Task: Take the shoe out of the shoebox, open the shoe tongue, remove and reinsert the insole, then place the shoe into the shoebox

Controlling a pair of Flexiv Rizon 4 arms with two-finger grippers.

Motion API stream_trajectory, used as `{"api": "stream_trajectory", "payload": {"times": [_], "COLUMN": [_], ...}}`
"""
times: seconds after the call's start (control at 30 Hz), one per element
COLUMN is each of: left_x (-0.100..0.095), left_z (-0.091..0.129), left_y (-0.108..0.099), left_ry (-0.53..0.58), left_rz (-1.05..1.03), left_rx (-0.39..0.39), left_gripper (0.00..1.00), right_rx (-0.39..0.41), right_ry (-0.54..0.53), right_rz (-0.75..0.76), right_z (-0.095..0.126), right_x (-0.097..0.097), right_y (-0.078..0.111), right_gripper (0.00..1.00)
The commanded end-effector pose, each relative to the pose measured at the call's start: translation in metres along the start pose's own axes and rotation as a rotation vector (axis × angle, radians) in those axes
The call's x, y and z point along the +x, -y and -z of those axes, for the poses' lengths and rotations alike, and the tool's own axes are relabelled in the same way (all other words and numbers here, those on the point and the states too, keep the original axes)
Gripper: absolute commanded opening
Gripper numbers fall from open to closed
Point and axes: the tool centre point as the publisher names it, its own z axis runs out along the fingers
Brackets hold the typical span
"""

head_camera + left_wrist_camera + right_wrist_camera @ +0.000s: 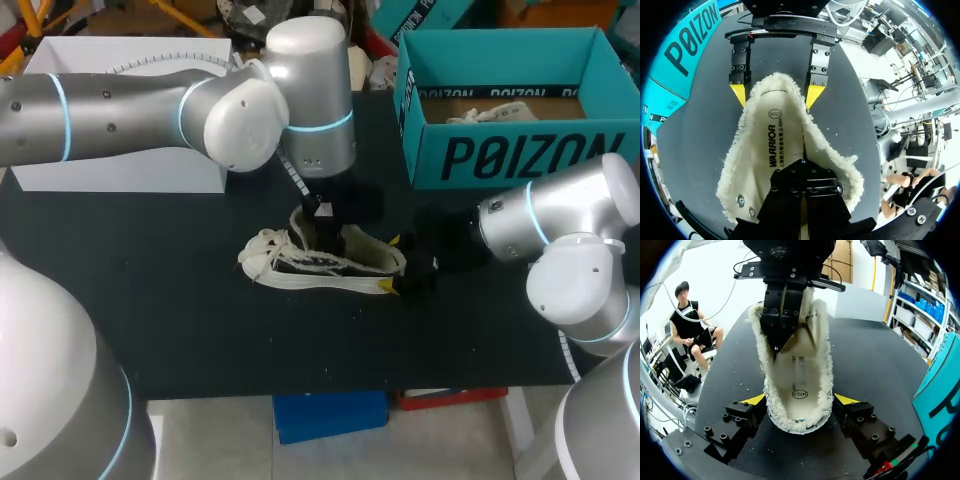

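A cream, fleece-lined shoe (330, 262) lies on the black table (180, 310), its laces loose towards the left. My left gripper (325, 222) points down into the shoe's opening. It is shut, and its black fingertips (803, 165) rest on the printed insole (771, 145). I cannot tell whether they pinch it. My right gripper (800, 400) straddles the heel, with a yellow tip against the fleece collar on each side. From the right wrist, the left gripper (776, 346) shows inside the shoe (800, 385). The teal shoebox (510, 150) stands at the back right.
A white box (120, 170) stands at the back left, behind my left arm. The other shoe lies inside the shoebox. Bare black table surface stretches in front of the shoe up to the near edge.
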Motion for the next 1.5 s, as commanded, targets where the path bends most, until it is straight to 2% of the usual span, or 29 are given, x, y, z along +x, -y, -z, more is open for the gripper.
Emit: {"api": "stream_trajectory", "payload": {"times": [0.03, 1.0, 1.03, 1.07, 1.17, 1.2, 1.33, 1.4, 1.5], "left_x": [0.000, 0.004, 0.004, 0.004, 0.004, 0.003, 0.002, 0.001, -0.002], "left_z": [-0.007, -0.029, -0.028, -0.025, -0.022, -0.021, -0.020, -0.020, -0.020], "left_y": [-0.003, -0.005, -0.005, -0.004, -0.004, -0.004, -0.006, -0.007, -0.009], "left_ry": [0.000, 0.001, 0.006, 0.016, 0.044, 0.055, 0.132, 0.162, 0.256], "left_rz": [0.012, 0.045, 0.046, 0.042, 0.044, 0.045, 0.056, 0.073, 0.088], "left_rx": [0.010, 0.008, 0.014, 0.021, 0.013, 0.012, -0.062, -0.071, -0.123], "left_gripper": [0.00, 0.00, 0.31, 0.40, 0.40, 0.44, 0.45, 0.45, 0.46], "right_rx": [0.002, 0.002, 0.002, 0.002, 0.002, 0.002, 0.002, 0.002, 0.002], "right_ry": [0.001, 0.001, 0.001, 0.001, 0.001, 0.001, 0.001, 0.001, 0.001], "right_rz": [-0.001, -0.001, -0.001, -0.001, -0.001, -0.001, -0.001, -0.001, -0.001], "right_z": [0.000, 0.000, 0.000, 0.000, 0.000, 0.000, 0.000, 0.000, 0.000], "right_x": [0.000, 0.000, 0.000, 0.000, 0.000, 0.000, 0.000, 0.000, 0.000], "right_y": [0.001, 0.001, 0.001, 0.001, 0.001, 0.001, 0.001, 0.001, 0.001], "right_gripper": [0.00, 0.00, 0.00, 0.00, 0.00, 0.00, 0.00, 0.00, 0.00]}}
